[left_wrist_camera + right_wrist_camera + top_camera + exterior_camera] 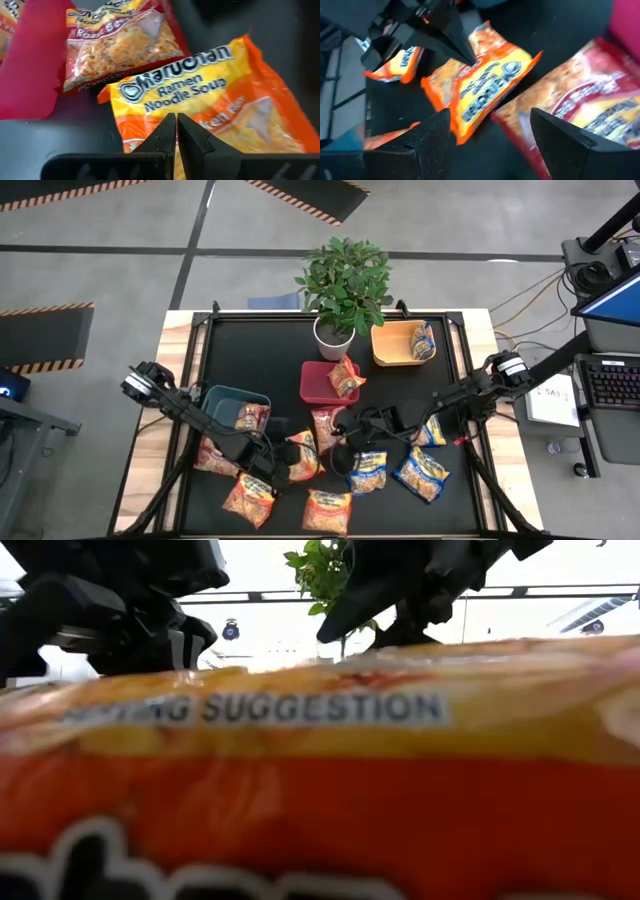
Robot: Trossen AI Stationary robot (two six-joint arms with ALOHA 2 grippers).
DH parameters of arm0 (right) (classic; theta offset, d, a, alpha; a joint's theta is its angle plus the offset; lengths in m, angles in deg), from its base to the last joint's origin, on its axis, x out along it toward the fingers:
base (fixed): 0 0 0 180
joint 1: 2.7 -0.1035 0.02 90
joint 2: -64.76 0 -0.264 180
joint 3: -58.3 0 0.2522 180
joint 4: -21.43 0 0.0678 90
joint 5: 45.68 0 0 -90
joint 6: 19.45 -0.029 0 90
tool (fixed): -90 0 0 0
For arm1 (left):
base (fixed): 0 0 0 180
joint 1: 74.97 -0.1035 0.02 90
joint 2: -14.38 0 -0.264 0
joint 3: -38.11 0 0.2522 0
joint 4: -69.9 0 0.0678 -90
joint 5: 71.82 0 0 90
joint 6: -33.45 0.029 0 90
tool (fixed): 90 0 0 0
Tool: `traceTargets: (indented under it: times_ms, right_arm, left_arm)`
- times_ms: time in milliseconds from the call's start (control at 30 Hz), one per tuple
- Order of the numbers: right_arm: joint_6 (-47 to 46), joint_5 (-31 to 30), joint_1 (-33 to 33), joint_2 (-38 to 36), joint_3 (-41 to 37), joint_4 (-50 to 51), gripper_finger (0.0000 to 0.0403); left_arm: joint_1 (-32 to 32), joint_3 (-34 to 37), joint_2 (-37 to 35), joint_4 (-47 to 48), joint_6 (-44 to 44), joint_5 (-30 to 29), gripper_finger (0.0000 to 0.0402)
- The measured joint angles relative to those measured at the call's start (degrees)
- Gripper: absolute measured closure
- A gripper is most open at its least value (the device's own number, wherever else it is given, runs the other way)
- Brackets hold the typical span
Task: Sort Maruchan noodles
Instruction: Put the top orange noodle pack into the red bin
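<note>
Several Maruchan noodle packets lie on the black mat. My left gripper (pixel 292 452) is shut, empty, over an orange packet (pixel 210 95) near the mat's middle. Beside that packet lies a red one (pixel 120 40), below my right gripper (pixel 490 131), which hangs open with nothing between its fingers. More orange packets (pixel 248 498) and blue ones (pixel 422 472) rest flat along the near side. One packet lies in each of the grey-blue bin (pixel 222 398), the red bin (pixel 318 385) and the orange bin (pixel 392 350). My left gripper is over the orange packet's printed face (pixel 165 107), just below the words "Noodle Soup". The shut fingertips (pixel 170 131) come slanting down from the table's left. No film is pinched between the tips. I cannot tell whether the packet is clear of the mat.
A potted plant (pixel 345 285) stands at the far edge between the bins. An orange packet (pixel 320 790) lies right in front of the low camera and blocks most of its view. The two grippers are close together at the mat's middle.
</note>
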Motion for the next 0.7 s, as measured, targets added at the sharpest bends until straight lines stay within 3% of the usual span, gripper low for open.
traceTargets:
  times_ms: [333,500,700]
  right_arm:
    - [-5.08,-2.96,0.13,0.02,-0.13,-1.24,0.0161]
    - [1.11,-0.45,-0.82,0.02,-0.13,-3.57,0.0145]
    - [4.01,6.97,-1.07,0.02,-0.11,-3.54,0.0166]
  left_arm:
    - [4.1,-0.14,-0.2,1.86,-6.73,0.08,0.0402]
    - [4.83,-0.17,-0.13,1.68,-9.34,-0.04,0.0402]
    - [4.88,-2.3,-0.03,-10.85,4.86,-0.88,0.0402]
